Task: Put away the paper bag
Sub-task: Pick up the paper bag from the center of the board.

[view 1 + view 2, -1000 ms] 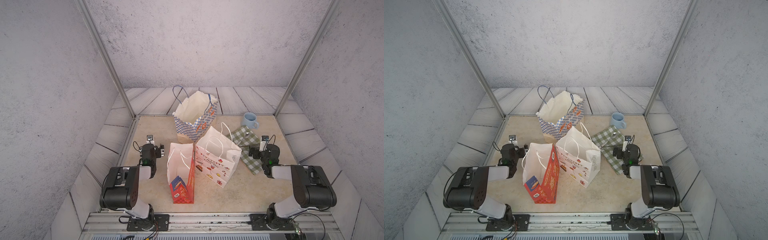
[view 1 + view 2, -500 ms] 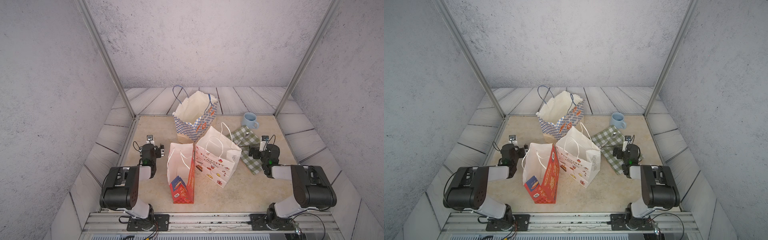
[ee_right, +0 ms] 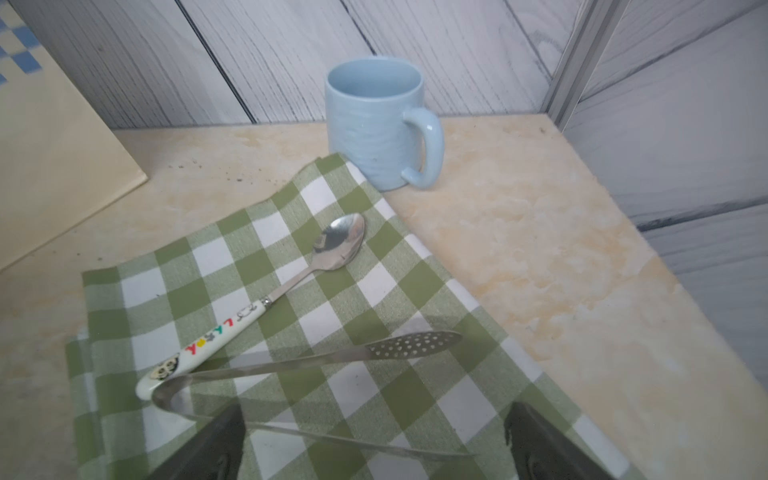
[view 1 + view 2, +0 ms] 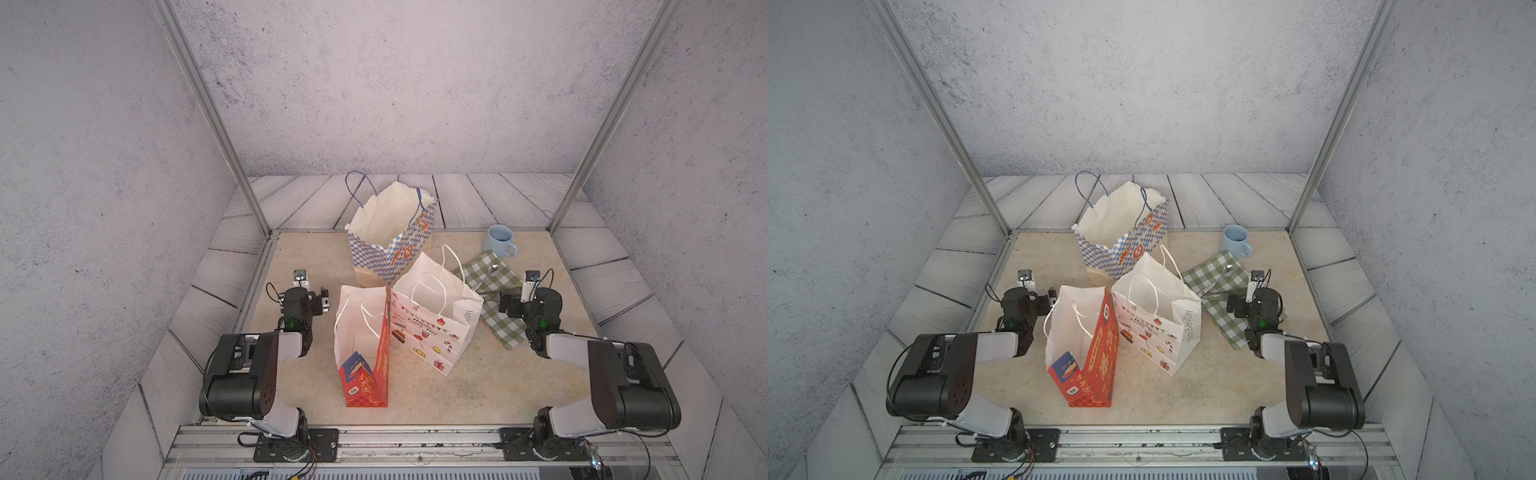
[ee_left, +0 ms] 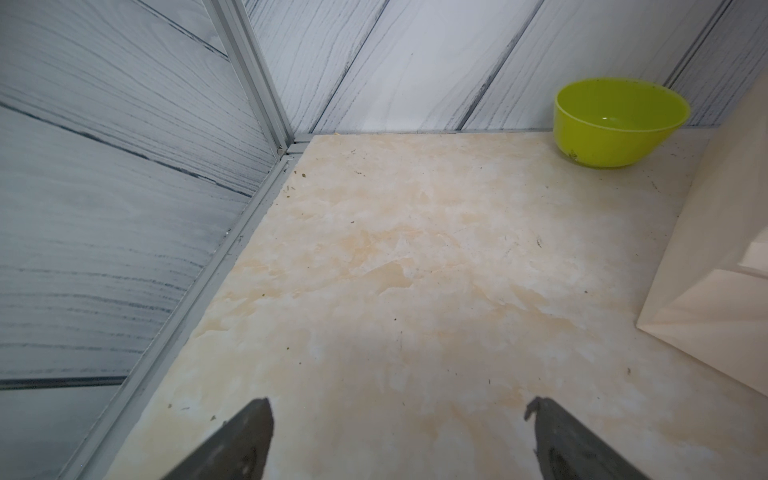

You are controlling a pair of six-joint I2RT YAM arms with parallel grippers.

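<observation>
Three paper bags stand mid-table in both top views. A blue checkered bag is open at the back, a white party-print bag stands in front of it, and a red-and-white bag is nearest. My left gripper rests open just left of the red-and-white bag, over bare table. A cream bag side edges the left wrist view. My right gripper is open, low over the checked cloth, holding nothing.
A green checked cloth at the right carries a spoon and metal tongs. A blue mug stands behind it. A green bowl sits by the back wall. Frame posts mark the back corners.
</observation>
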